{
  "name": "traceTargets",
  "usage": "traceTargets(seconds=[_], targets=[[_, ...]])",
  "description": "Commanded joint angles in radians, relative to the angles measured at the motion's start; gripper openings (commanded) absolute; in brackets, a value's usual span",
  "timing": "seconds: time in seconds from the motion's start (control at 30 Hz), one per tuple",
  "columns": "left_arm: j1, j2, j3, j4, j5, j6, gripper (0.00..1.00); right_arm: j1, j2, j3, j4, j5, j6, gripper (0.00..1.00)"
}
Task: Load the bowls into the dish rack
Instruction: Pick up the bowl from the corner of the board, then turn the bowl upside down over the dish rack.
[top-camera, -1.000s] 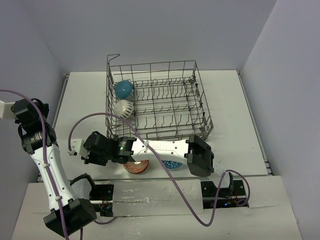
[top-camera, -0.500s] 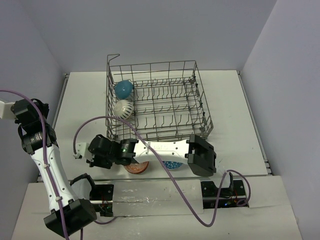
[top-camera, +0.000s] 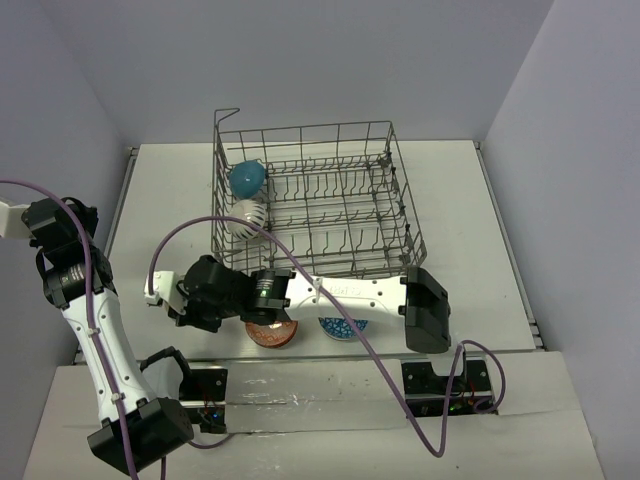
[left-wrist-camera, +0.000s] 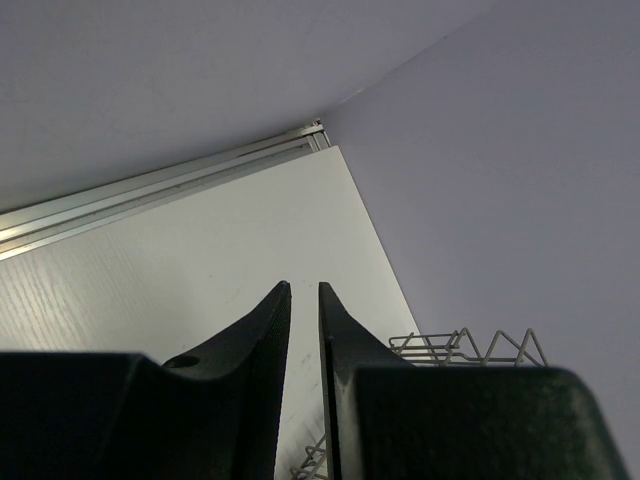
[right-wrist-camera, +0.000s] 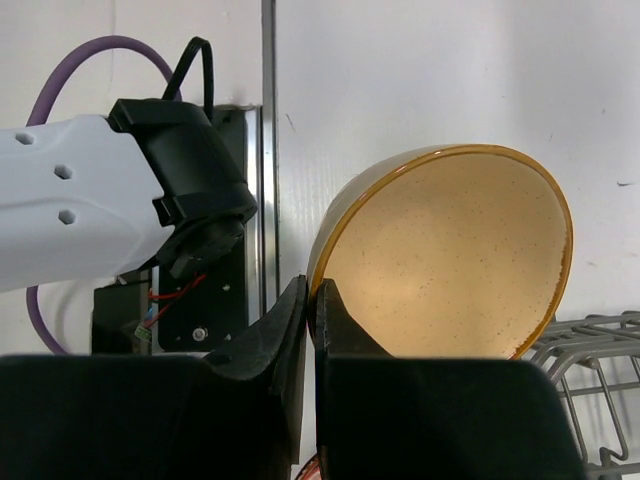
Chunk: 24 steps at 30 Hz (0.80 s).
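My right tool (right-wrist-camera: 311, 285) pinches the tan bowl (right-wrist-camera: 450, 260) by its rim, low over the tabletop's (top-camera: 470, 250) near edge. The dish rack (top-camera: 320, 200) sits just beyond, farther back and rightward, nearest this arm.

White bench, rack at the back, two bowls at the near edge.
On my bench (top-camera: 170, 200) the dish rack (top-camera: 320, 205) stands towards the far wall. Just in front of it sit a brown bowl (top-camera: 272, 334) and, beside it on the right, a blue-patterned bowl (top-camera: 342, 327). I cannot tell whether the brown one touches the bench.
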Motion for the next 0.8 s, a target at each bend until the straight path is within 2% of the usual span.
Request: traceTargets(seconds=[0.0, 0.37, 0.77], targets=[[0.006, -0.012, 0.008, 0.023, 0.006, 0.019, 0.23, 0.003, -0.104, 0.018, 0.088, -0.011, -0.003, 0.00], [0.006, -0.003, 0.006, 0.022, 0.005, 0.019, 0.22, 0.003, -0.195, -0.006, 0.118, -0.030, 0.002, 0.00], [0.006, 0.002, 0.003, 0.028, 0.011, 0.020, 0.22, -0.009, -0.259, -0.032, 0.114, 0.034, -0.026, 0.00]])
